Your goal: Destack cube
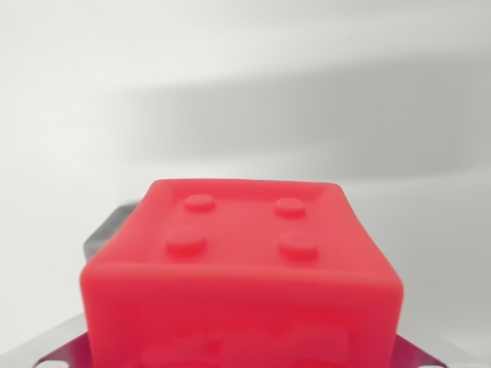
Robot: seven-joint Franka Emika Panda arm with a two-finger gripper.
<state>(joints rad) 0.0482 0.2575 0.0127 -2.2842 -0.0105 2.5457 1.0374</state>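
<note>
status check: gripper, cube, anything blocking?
Gripper fingertips not visible, metal parts at frame bottom; state unclear. Red cube fills wrist view, four studs up. Grey object behind its left edge. Nothing else in view.

A red cube (244, 276) with four round studs on top fills the wrist view's lower half.

Little of the robot shows in the wrist view. Grey metal parts of the tool (245, 356) peek out along the bottom edge: one piece at the lower left corner, another at the lower right, and a darker grey bit higher on the left. Whether the jaws stand apart or closed cannot be told.
</note>
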